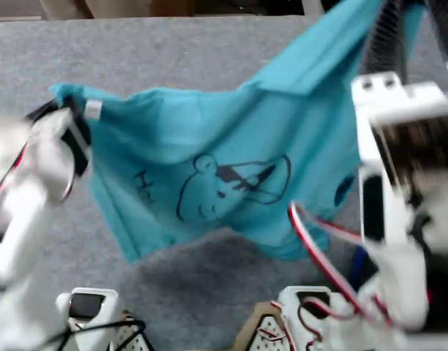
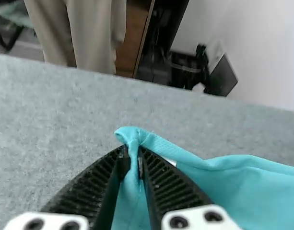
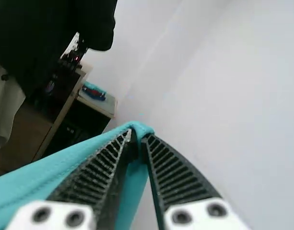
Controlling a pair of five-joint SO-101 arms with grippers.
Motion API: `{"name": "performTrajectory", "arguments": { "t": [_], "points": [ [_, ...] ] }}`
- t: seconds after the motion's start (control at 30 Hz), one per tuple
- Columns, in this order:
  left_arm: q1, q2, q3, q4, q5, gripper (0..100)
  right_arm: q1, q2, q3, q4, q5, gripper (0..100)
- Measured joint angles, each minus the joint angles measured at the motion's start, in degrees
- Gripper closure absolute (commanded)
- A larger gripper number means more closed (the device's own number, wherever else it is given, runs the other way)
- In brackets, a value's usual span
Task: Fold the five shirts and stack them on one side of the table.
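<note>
The left gripper (image 2: 132, 154) has its ribbed black jaws pressed together on a bunched edge of the teal shirt (image 2: 223, 187). A small peak of cloth pokes out past the tips. The rest of the cloth trails off to one side above the grey table (image 2: 51, 110).

The right gripper (image 3: 136, 138) is clamped the same way on a folded shirt edge. The cloth is pinched between its jaws and a nub shows beyond the tips, with a white wall (image 3: 233, 96) behind.

In the high view, the arm bases (image 1: 92, 306) stand at the near edge. Past them the shirt hangs spread in the air between the two arms. The left arm, at the picture's left, holds one corner well above the table. The right arm, at the picture's right and raised close to the camera, holds the other end higher, so the cloth slopes upward towards it.

A line drawing (image 1: 234, 183) on the shirt faces the camera. A red-and-white cable (image 1: 316, 245) crosses in front of the lower hem. The right arm's body covers the shirt's side nearest it. That upper corner and the jaws holding it are blurred and cut off at the frame's top edge. Lettering beside the drawing is lost in a crease. Whether the lowest fold touches the table cannot be told. Beyond the shirt lies more grey table.
</note>
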Motion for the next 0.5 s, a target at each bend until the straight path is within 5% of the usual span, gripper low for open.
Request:
{"name": "performTrajectory", "arguments": {
  "t": [0.27, 0.5],
  "points": [
    [-4.6, 10.5, 17.1, -26.1, 0.0, 98, 0.0, 0.4, 22.8, -15.7, 0.0, 99.4],
    [-6.8, 29.8, 16.0, -41.8, 0.0, 98, 0.0, 5.2, 39.2, -33.2, 0.0, 99.4]
  ]
}}
